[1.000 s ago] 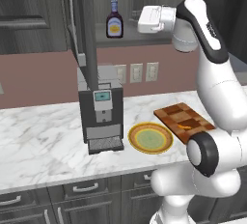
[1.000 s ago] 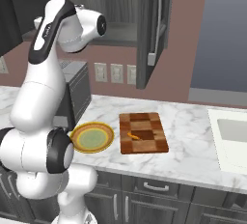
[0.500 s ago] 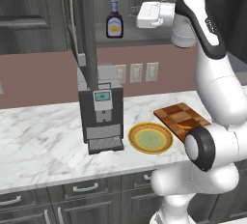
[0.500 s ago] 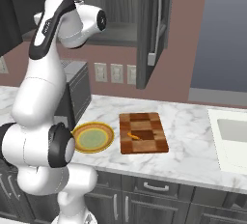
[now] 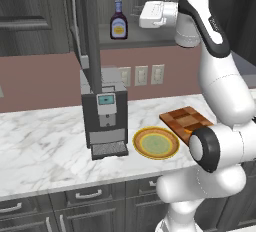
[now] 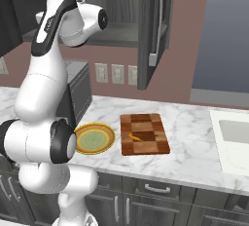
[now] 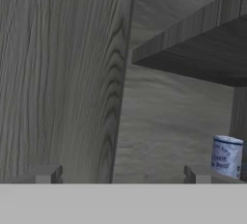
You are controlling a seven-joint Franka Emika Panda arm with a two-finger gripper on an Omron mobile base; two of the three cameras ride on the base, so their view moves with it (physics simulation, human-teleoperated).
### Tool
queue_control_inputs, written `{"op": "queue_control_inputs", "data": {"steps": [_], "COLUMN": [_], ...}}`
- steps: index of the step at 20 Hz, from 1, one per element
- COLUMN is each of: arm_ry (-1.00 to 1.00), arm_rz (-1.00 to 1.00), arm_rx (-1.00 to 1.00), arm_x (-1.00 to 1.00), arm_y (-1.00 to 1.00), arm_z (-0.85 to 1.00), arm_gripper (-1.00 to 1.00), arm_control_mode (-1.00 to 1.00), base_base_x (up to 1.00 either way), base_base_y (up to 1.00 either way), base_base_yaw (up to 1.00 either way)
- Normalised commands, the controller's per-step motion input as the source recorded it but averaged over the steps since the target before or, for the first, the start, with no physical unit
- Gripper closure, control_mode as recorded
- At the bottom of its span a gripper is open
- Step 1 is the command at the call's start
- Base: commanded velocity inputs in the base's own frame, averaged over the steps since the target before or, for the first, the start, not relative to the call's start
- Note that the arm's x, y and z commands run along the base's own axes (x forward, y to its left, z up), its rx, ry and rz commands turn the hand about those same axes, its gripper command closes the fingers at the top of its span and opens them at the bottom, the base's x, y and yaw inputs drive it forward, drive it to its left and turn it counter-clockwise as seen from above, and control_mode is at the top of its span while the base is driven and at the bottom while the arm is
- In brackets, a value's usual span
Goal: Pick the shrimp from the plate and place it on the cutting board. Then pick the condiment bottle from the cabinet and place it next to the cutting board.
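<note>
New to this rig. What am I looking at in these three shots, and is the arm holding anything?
It is a rendered kitchen with a white robot arm on a driving base. Two pictures come from cameras on the base, behind the arm to its left and right; the third looks along the gripper.

On the marble counter lie a plate and a cutting board with the small orange shrimp already on it. A coffee machine stands beside the plate.

The arm is raised to the open cabinet, its gripper just right of the condiment bottle on the shelf. In the hand view the fingertips stand apart with nothing between them, so it holds nothing. The bottle's blue-labelled top shows further in.
</note>
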Motion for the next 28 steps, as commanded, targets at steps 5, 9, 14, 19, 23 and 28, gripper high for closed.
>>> {"op": "queue_control_inputs", "data": {"steps": [5, 9, 14, 19, 23, 28], "arm_ry": [0.00, 0.00, 0.00, 0.00, 0.00, 0.00], "arm_rz": [0.00, 0.00, 0.00, 0.00, 0.00, 0.00], "arm_rx": [0.00, 0.00, 0.00, 0.00, 0.00, 0.00], "arm_x": [0.21, 0.23, 0.21, 0.16, 0.12, 0.11], "arm_y": [0.03, 0.00, 0.00, 0.06, 0.09, 0.09], "arm_z": [0.00, 0.00, 0.00, 0.00, 0.00, 0.00], "arm_gripper": [-1.00, -1.00, -1.00, -1.00, -1.00, -1.00], "arm_control_mode": [-1.00, -1.00, -1.00, -1.00, -1.00, -1.00], "base_base_x": [0.00, 0.00, 0.00, 0.00, 0.00, 0.00], "base_base_y": [0.00, 0.00, 0.00, 0.00, 0.00, 0.00], "base_base_yaw": [0.00, 0.00, 0.00, 0.00, 0.00, 0.00]}}
